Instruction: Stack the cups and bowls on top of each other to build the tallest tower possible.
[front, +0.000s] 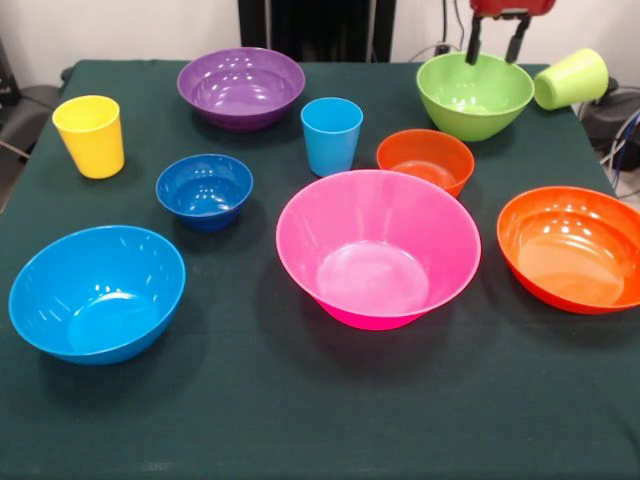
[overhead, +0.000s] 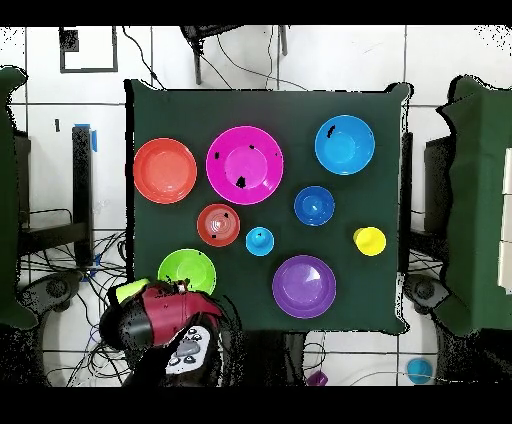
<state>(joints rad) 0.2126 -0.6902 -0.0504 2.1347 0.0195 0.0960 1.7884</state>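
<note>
All bowls and cups stand apart on the table; nothing is stacked. My gripper (front: 495, 45) is open and empty, just above the far rim of the lime green bowl (front: 475, 95) (overhead: 186, 272). The lime green cup (front: 571, 78) lies on its side to that bowl's right. The small orange bowl (front: 425, 160), the light blue cup (front: 331, 135) and the small dark blue bowl (front: 204, 190) stand mid-table. The purple bowl (front: 241, 87) and the yellow cup (front: 90, 135) are at the far left. The pink bowl (front: 378, 248), the orange-red bowl (front: 572, 248) and the light blue bowl (front: 97, 292) stand nearest the camera.
The table is covered by a dark green cloth (front: 300, 420). In the overhead view my red and black arm (overhead: 170, 315) hangs over the table's edge beside the lime green cup (overhead: 128, 292). Cables and black stands lie around the table.
</note>
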